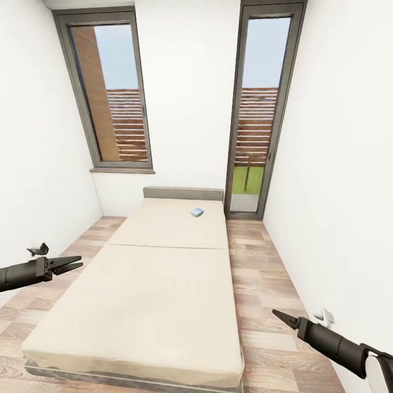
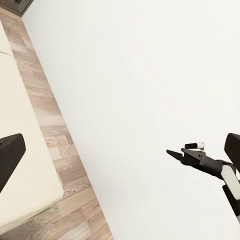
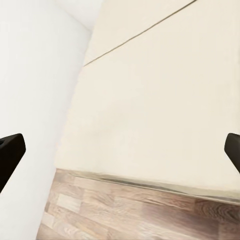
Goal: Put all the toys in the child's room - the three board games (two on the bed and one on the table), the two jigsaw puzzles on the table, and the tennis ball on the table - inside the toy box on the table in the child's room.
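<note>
The left gripper [image 1: 76, 265] hangs off the bed's left edge with its fingers slightly parted and empty, and the right gripper [image 1: 279, 316] hangs over the wood floor [image 1: 256, 262] beside the bed's foot, fingers wide apart. Between them stretches the bed [image 1: 158, 273], with one small blue board game [image 1: 197, 212] lying near the grey headboard [image 1: 183, 193], well apart from both grippers.

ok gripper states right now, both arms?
Left gripper: open, holding nothing.
Right gripper: fingers wide apart in its wrist view, open, holding nothing.
</note>
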Controlling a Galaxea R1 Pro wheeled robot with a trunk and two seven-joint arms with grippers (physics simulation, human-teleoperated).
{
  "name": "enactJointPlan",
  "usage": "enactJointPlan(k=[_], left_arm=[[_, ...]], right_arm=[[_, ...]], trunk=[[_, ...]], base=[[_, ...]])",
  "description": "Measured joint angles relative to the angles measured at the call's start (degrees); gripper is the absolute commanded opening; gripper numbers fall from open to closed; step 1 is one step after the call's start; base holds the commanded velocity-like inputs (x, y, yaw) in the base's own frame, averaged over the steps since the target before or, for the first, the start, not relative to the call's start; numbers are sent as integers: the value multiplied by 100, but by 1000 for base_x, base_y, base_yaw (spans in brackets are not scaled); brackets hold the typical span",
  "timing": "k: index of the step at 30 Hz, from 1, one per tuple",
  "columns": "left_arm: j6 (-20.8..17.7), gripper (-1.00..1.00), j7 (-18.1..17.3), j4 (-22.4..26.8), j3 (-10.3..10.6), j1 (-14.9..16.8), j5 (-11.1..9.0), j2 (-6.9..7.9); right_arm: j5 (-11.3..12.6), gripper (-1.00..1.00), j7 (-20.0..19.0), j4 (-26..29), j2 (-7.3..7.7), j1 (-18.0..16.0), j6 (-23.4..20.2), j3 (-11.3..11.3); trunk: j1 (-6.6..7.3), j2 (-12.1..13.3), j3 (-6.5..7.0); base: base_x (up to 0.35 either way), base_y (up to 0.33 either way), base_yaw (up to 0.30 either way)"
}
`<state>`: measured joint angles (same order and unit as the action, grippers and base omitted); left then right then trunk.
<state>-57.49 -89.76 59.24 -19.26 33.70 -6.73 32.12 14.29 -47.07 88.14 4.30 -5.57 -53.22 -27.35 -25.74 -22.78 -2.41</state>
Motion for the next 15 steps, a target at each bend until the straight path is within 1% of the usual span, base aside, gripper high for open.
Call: enactJointPlan(k=[4, 11, 15], left_arm=[[0, 100, 0, 0, 0, -1, -2, 0], [0, 100, 0, 1, -1, -1, -1, -3], [0, 100, 0, 0, 0, 0, 0, -4]], right_arm=[[8, 100, 14, 10, -2, 0, 2, 11], [12, 100, 44, 17, -7, 0, 10, 14], [13, 100, 52, 18, -7, 0, 15, 14]], trunk=[[0, 0, 0], [0, 0, 0], [0, 0, 0]], base=[[0, 0, 66], [0, 0, 165], [0, 0, 49]])
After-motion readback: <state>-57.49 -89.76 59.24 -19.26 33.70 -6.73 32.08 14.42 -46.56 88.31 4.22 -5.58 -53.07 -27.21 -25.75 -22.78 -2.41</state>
